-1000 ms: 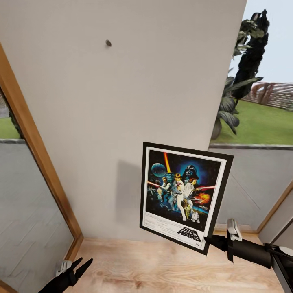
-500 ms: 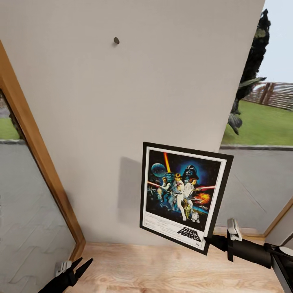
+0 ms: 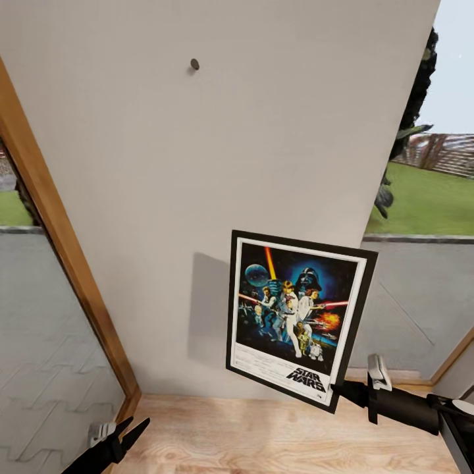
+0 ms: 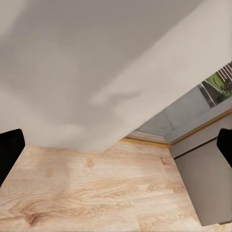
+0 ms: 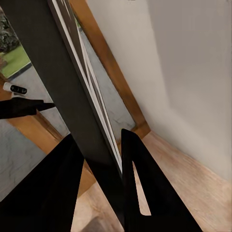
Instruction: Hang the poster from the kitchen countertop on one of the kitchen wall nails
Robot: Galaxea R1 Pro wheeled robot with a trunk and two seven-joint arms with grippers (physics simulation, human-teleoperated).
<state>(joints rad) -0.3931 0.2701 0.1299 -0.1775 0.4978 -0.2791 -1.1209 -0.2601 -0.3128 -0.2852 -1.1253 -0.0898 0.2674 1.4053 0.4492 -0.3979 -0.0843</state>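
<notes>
With the right gripper (image 3: 339, 390) clamped on the poster (image 3: 297, 316) at its lower corner and the left gripper (image 3: 125, 431) spread empty, the view has swung leftward, bringing the wall nail (image 3: 194, 64) toward upper centre for hanging.

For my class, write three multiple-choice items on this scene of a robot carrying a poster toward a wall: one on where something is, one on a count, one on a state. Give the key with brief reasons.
1. Where is the nail relative to the poster?
A. Above it and toward the robot's left
B. Directly below it
C. Behind it

2. How many nails show on the wall panel in the head view?
A. One
B. Two
C. Three

3. What is the right gripper doing?
A. Hanging open and empty
B. Shut on the poster's lower corner
C. Pressing on the nail

Key: 1 A, the dark dot sits high on the panel, well above the frame. 2 A, a single dot shows. 3 B, the right wrist view shows both fingers clamping the frame's edge.
</notes>
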